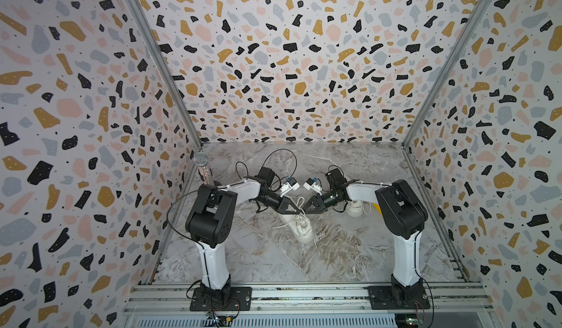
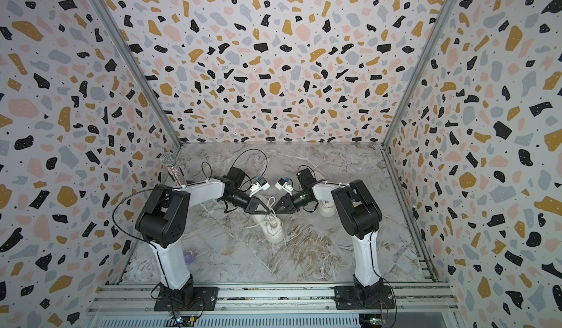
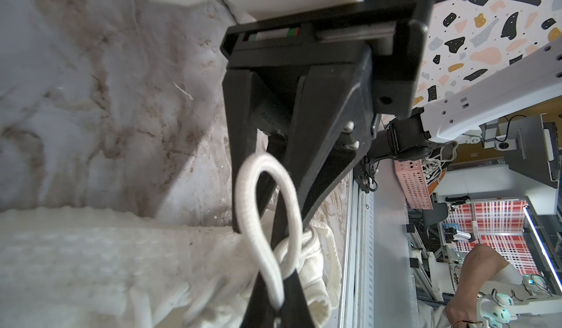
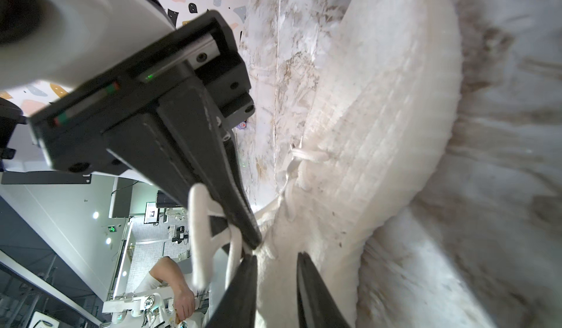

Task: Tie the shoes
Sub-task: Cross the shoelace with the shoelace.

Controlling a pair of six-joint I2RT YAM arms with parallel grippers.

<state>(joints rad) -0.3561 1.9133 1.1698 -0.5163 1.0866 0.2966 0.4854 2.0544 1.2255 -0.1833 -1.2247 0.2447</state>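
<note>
**Bimanual lacing stage, bow not yet drawn tight.** One of the shoes (image 1: 299,229) lay with its heel toward the arm bases at the middle of the marble table (image 1: 349,250). Its mate (image 1: 355,209) stood well apart, largely hidden behind the right arm. The left gripper (image 1: 298,212) and right gripper (image 1: 308,210) met tip to tip just above the near shoe's lacing. The left jaws were closed together, with a lace loop (image 3: 243,201) standing across them; whether the tips pinched that lace could not be made out. The right jaws stood only narrowly apart, with a second loop (image 4: 197,235) and further strands wound about one finger; a firm hold on them could not be confirmed.

Likely failures, as judged:
- (a) A loop could slide off the closed tips if either arm pulled before the lace was truly clamped, collapsing the bow.
- (b) Lace snagged round the right finger could be dragged along on withdrawal, undoing the knot or lifting the shoe off the table.
- (c) The two grippers, nearly touching, could collide on any inward motion.
- (d) An uneven pull could shift the unrestrained shoe sideways
</note>
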